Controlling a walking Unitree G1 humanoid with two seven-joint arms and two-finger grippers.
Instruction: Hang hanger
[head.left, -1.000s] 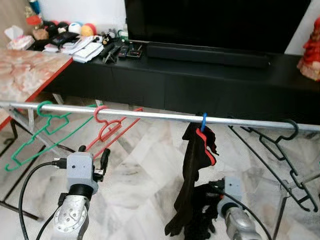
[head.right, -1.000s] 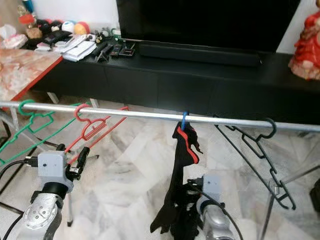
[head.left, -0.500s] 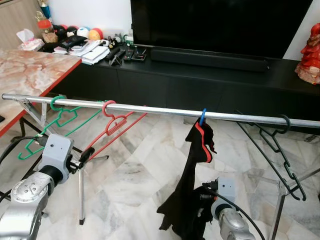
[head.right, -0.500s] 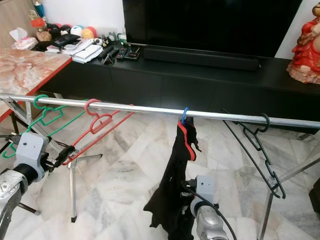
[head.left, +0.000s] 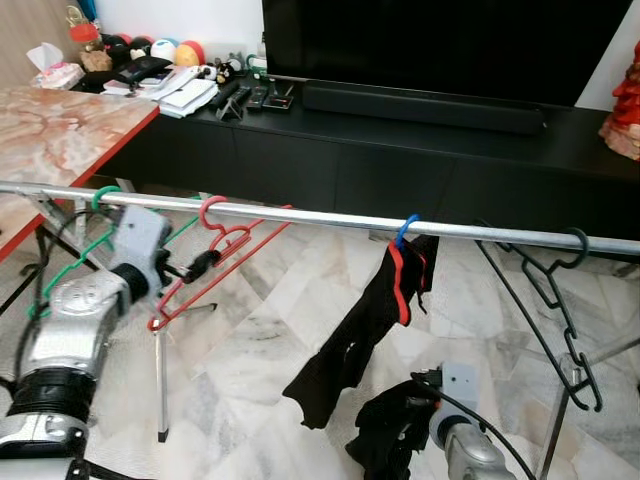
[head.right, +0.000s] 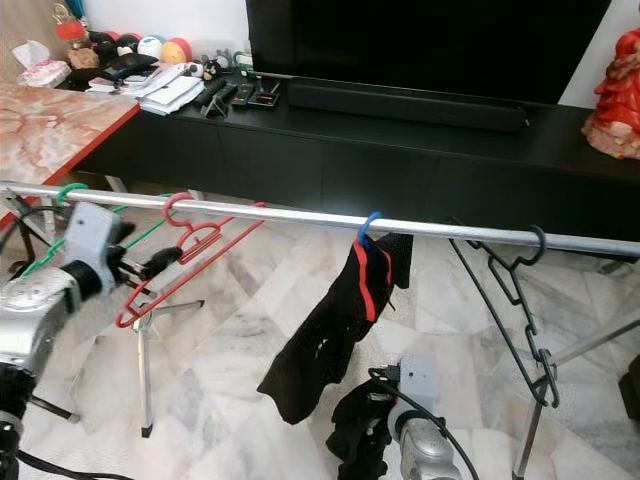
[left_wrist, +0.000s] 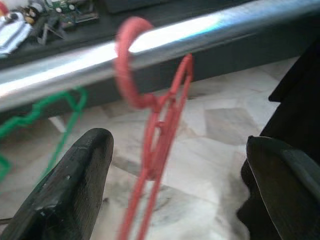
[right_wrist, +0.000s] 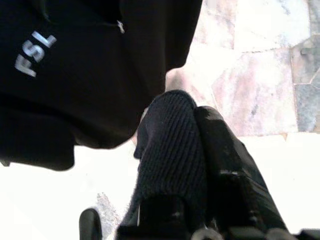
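Green hanger (head.left: 75, 262) hooked near left end of rail (head.left: 300, 216). Left gripper (head.left: 200, 266) raised just below rail, fingers spread wide either side of red hanger (head.left: 215, 258), nothing held. Mid-rail, blue-hooked hanger (head.left: 405, 262) carries black garment (head.left: 350, 350), hem trailing toward floor. Right gripper (right_wrist: 200, 165) low, pinching dark fabric. Black hanger (head.left: 545, 300) near right end of rail. Advice: free cloth slowly, no tug, so hook stays seated; close left fingers on red hanger.
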